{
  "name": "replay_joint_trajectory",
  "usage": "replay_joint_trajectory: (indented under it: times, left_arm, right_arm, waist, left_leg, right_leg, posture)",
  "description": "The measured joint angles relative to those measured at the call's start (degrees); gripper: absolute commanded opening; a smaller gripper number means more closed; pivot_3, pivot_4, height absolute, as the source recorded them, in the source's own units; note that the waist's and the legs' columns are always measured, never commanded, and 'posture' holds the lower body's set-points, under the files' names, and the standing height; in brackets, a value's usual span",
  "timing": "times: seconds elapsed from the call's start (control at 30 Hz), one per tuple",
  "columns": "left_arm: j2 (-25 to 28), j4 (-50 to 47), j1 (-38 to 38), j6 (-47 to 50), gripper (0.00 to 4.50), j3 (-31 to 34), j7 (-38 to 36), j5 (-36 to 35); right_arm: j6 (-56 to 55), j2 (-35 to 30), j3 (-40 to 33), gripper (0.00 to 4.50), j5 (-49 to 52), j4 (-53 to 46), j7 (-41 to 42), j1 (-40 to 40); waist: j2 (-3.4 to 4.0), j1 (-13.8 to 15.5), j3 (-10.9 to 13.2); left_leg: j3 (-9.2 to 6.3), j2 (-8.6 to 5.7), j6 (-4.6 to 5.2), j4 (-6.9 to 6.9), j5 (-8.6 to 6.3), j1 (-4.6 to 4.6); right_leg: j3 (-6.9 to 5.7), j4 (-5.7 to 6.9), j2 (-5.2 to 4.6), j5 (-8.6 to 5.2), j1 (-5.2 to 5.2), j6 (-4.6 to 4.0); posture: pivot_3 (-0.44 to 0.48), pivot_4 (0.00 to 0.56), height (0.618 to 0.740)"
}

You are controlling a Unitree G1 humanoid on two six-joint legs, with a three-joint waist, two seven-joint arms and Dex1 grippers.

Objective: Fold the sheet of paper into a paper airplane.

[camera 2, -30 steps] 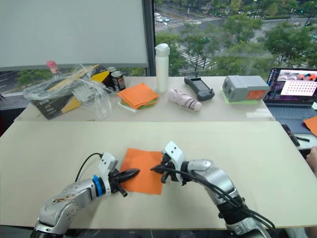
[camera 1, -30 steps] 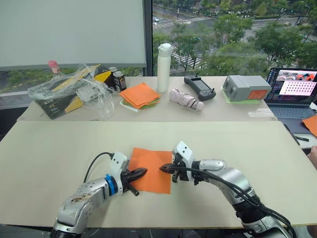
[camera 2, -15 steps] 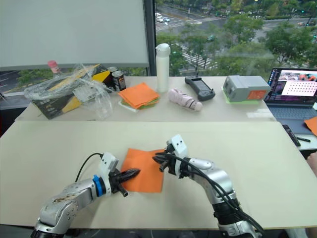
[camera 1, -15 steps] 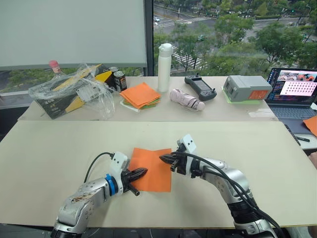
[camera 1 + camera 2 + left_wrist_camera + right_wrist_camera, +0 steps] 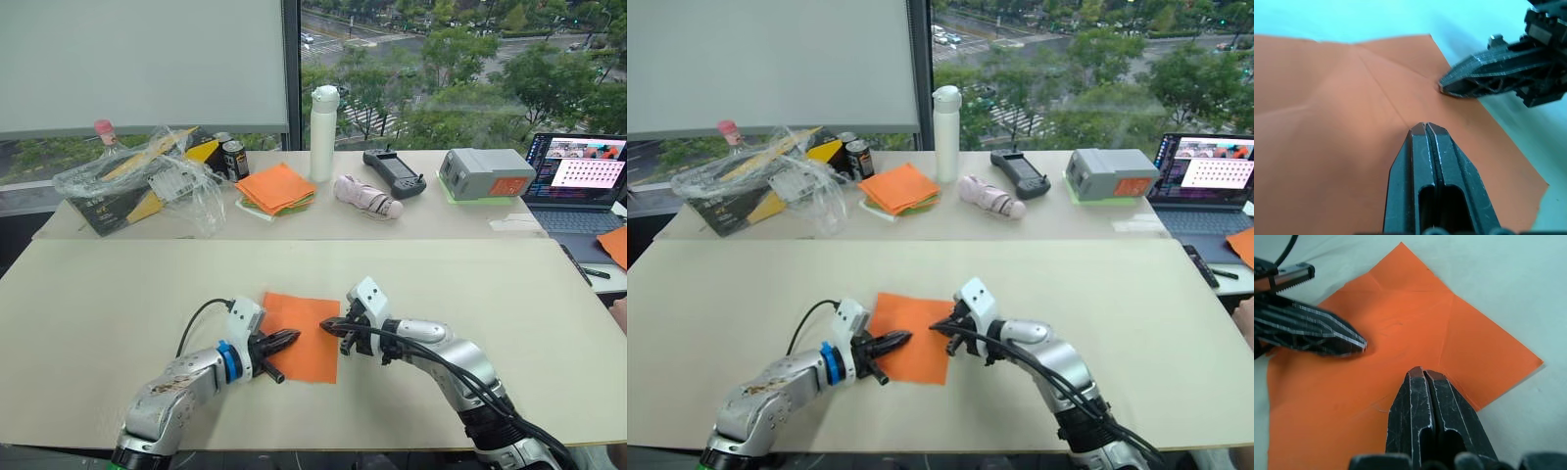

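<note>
The left gripper [image 5: 288, 338], fingers pressed together, rests its tip on the left part of the sheet [image 5: 306, 336], while the right gripper [image 5: 326, 326], likewise closed with nothing between its fingers, points in from the right and presses down near the sheet's right edge. The two tips face each other, near but apart, over the orange paper. The sheet lies flat on the near table [image 5: 118, 294], just in front of the robot and about midway across; it is roughly square and unfolded. In the left wrist view faint crease lines fan across the sheet [image 5: 1342, 98] from a point near one edge, and the right gripper's fingers [image 5: 1484, 73] come in from the side, tip touching the paper. The right wrist view shows the same creases and the left gripper's fingers [image 5: 1312, 333] lying low over the sheet. On the far table [image 5: 294, 227] stand a pile of orange and green sheets [image 5: 276, 187], a white bottle [image 5: 323, 132], a folded umbrella [image 5: 367, 196], a black handheld controller [image 5: 394, 171], a grey box [image 5: 487, 173] and an open laptop [image 5: 580, 176]; at the left end, a carton in clear plastic wrap [image 5: 137, 186] sits beside a dark can [image 5: 236, 159]. Another orange sheet [image 5: 615, 245] shows at the right edge, before the laptop.
</note>
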Motion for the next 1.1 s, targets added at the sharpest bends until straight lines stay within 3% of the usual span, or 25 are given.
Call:
replay_joint_trajectory:
  times: [0.4, 0.6, 0.87, 1.1]
  left_arm:
    - [1.77, 0.32, 0.66, -2.51, 0.03, -1.17, -1.75, 1.14]
    - [2.29, 1.17, 1.01, -4.08, 0.03, -1.32, -2.79, 1.25]
    - [2.3, 1.68, 0.61, -4.72, 0.0, -1.88, -3.07, 1.68]
    - [2.44, 1.98, 0.32, -4.94, 0.0, -2.12, -3.56, 1.98]
  right_arm:
    - [1.3, -0.22, -0.73, 0.03, 0.73, -1.15, 0.82, 0.59]
    - [3.78, 0.52, -5.46, 0.03, 4.41, -2.59, -0.19, 0.91]
    - [4.74, 0.26, -9.29, 2.61, 5.9, -5.12, -2.41, 0.8]
    - [5.94, 1.76, -12.71, 2.61, 7.17, -5.48, -6.82, -1.35]
  waist:
    - [0.0, 0.02, 0.0]
    - [0.0, -0.02, 0.0]
    - [0.01, 0.05, -0.01]
    - [0.02, 0.09, -0.01]
  left_leg:
    - [0.0, 0.0, 0.0, 0.0, 0.0, 0.01]
    - [0.0, 0.0, 0.0, 0.0, 0.0, 0.01]
    - [0.01, 0.0, 0.0, 0.0, 0.0, 0.02]
    - [0.0, 0.0, 0.0, 0.0, 0.0, 0.03]
  right_leg:
    - [0.0, -0.01, 0.0, 0.0, 0.01, 0.0]
    - [0.0, 0.0, 0.0, 0.0, 0.01, 0.0]
    - [0.0, 0.0, -0.01, 0.0, 0.02, 0.0]
    - [0.01, 0.03, -0.01, 0.0, 0.02, 0.0]
  posture:
    - [0.0, 0.15, 0.74]
    - [0.0, 0.15, 0.74]
    - [0.0, 0.15, 0.74]
    - [0.0, 0.15, 0.74]
